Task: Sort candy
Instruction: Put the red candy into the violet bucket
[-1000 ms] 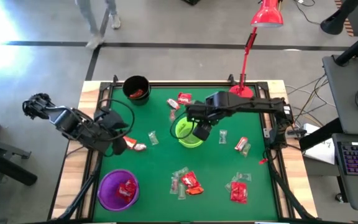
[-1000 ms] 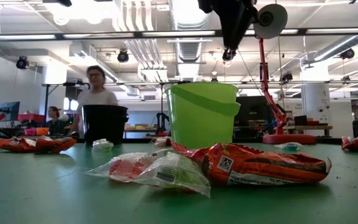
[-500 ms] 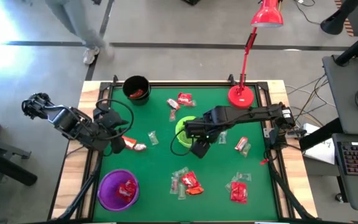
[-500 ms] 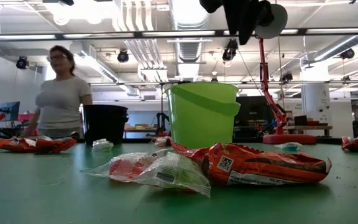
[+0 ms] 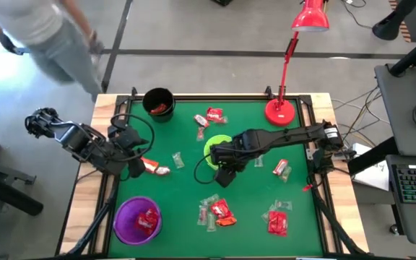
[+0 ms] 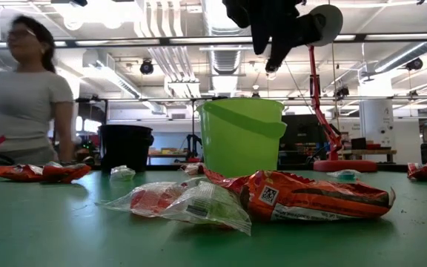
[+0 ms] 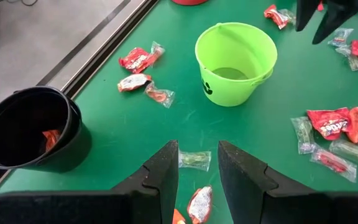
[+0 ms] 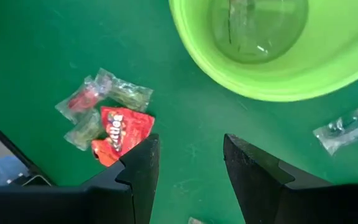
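Observation:
Wrapped candy lies scattered on the green mat: a red and clear cluster (image 5: 217, 210) near the front, another (image 5: 276, 217) at front right, and some pieces (image 5: 211, 115) at the back. My right gripper (image 5: 222, 175) hangs open above the mat, just on the near side of the green cup (image 5: 212, 148); the front cluster (image 8: 107, 118) shows beyond its fingers. My left gripper (image 5: 134, 160) is open and raised at the table's left. A clear sweet (image 7: 194, 160) and a red one (image 7: 198, 203) lie on the mat below it.
A purple cup (image 5: 137, 219) with red candy stands at the front left. A black cup (image 5: 158, 101) with a red piece is at the back left. The red lamp's base (image 5: 279, 111) sits at the back right. A person passes beyond the table's far left.
My right gripper has left its place over the green cup, moved toward the table's near edge and come down a little, rolling its wrist, and it stays open. The person behind the table has walked toward the left.

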